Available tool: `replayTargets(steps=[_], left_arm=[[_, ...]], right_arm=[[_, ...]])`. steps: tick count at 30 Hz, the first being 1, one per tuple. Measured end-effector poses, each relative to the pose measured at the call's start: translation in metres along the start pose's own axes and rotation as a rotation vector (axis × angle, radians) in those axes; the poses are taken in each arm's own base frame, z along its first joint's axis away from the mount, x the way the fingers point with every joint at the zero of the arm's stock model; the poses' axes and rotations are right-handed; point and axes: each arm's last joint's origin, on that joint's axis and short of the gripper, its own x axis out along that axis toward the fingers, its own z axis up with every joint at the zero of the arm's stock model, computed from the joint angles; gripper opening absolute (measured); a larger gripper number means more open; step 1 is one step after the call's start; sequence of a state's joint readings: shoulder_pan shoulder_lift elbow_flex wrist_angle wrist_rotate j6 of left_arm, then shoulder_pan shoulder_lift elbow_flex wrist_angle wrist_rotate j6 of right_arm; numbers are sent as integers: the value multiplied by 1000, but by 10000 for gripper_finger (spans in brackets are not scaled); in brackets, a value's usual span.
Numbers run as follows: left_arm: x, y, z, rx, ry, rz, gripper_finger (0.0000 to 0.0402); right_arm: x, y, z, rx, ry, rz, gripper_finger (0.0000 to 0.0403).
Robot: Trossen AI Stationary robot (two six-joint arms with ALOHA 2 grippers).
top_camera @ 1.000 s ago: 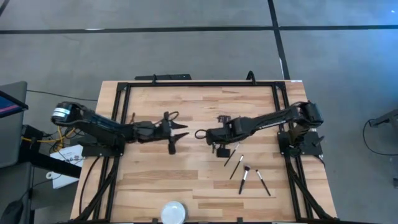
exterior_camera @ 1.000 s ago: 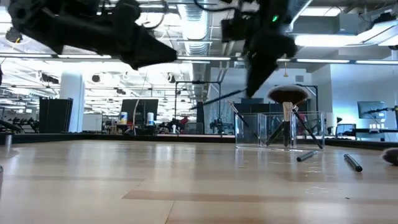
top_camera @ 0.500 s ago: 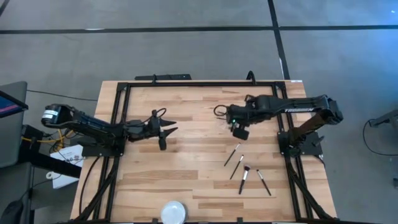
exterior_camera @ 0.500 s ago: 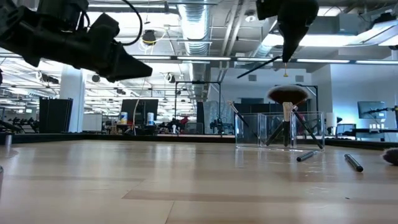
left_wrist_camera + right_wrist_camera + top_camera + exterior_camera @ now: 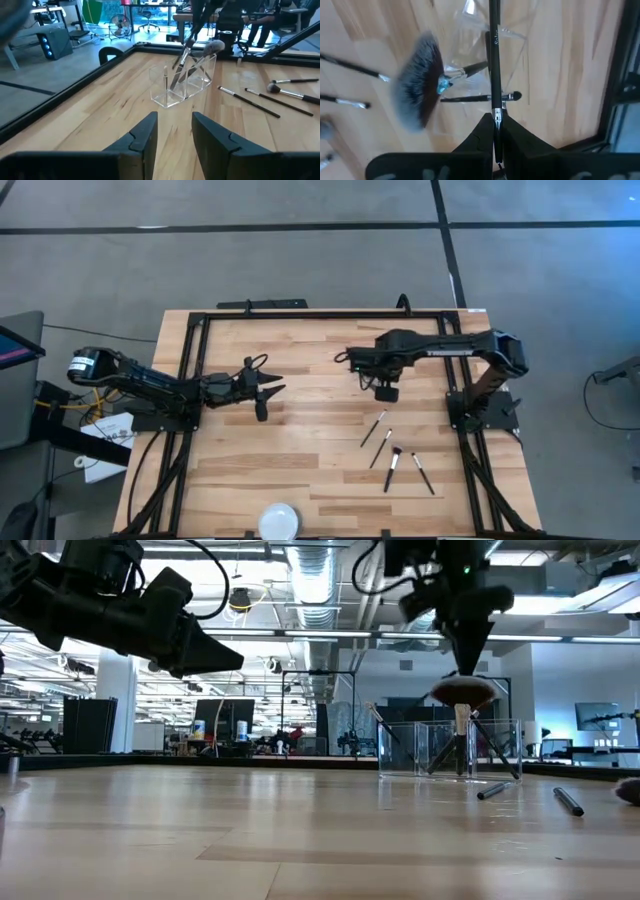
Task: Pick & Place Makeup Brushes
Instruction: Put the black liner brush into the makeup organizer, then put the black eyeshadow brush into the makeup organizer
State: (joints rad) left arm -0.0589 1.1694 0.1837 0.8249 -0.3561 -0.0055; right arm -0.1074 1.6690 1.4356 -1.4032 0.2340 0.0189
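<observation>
**Brush held over the clear holder for insertion**

Right gripper (image 5: 495, 131): jaws closed on one slim dark-handled brush (image 5: 493, 55) at its silver ferrule, the handle running straight out toward the clear holder (image 5: 184, 82). Gripper hangs directly above the holder, pointing down. The end-on grip probably lets the brush drop in lengthwise between those already standing.

In the holder: one fluffy fan-headed brush (image 5: 420, 87), plus at least two thin brushes (image 5: 480, 97) leaning crosswise. The exact number is hard to fix through the plastic.

On the table beside the holder, toward the front edge: four loose brushes (image 5: 385, 442), lying apart from one another, apparently awaiting pickup. One has a small pale tuft (image 5: 272, 88).

Left gripper (image 5: 262, 385): one, jaws parted and empty, hovering above the table well apart from the holder, seemingly waiting.

White dish (image 5: 279, 520): one, at the front edge, far from the holder.
</observation>
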Motion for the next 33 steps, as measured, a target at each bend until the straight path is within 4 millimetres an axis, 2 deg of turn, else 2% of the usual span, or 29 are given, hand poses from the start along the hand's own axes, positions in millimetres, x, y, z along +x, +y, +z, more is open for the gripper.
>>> replayTargets(steps=[4,12,17,23,27,33], left_arm=[[0,0,0,-1,-2,0,117],[0,0,0,-2,-5,0,117],[0,0,0,-1,-5,0,117],[0,0,0,0,-5,-1,117],[0,0,0,22,-5,-1,117],[0,0,0,22,-5,-1,117]], right_arm=[[11,-6,11,-89,48,-6,3],[7,-23,31,-262,30,-51,16],[22,-27,38,-393,96,-58,12],[40,-28,49,-432,176,-189,42],[49,-27,54,-445,207,-217,68],[47,-19,54,-347,196,-228,93]])
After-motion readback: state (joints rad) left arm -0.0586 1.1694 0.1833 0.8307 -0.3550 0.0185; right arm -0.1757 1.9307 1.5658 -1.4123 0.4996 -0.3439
